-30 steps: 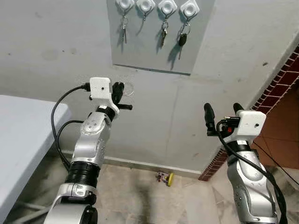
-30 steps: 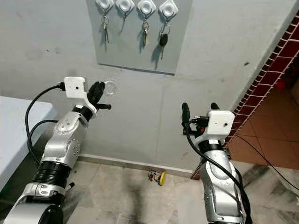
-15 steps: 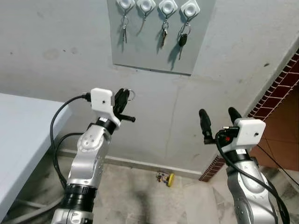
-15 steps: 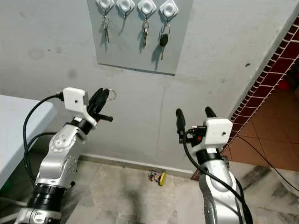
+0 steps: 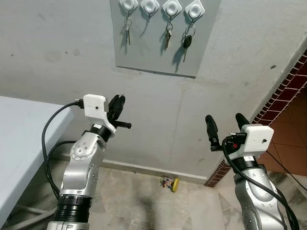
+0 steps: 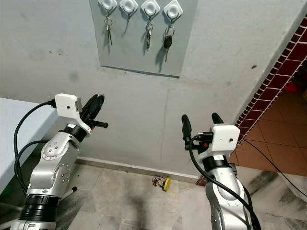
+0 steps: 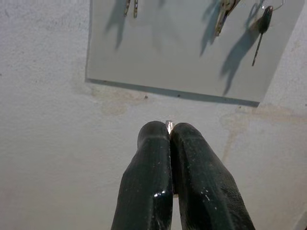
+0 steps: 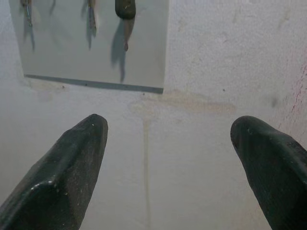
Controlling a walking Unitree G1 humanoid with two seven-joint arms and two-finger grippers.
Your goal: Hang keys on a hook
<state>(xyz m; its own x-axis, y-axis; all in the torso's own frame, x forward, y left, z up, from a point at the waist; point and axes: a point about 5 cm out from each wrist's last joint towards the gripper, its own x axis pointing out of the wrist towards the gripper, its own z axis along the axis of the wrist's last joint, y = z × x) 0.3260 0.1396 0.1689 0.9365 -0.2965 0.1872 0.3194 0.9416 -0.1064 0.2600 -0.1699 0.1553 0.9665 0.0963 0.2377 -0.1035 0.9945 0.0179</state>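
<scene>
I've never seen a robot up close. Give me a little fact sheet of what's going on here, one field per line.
Setting: grey wall with a key panel
Hooks: four white hooks in a row
Keys hanging: three sets, on all but the second hook; black-headed key on the rightmost
Left gripper: raised below the panel, fingers pinched on a small metal piece
Right gripper: fingers spread, holding nothing
Floor: small yellow object by the wall

Head stereo pair and both wrist cameras toward the key board (image 5: pixel 163 36).
</scene>
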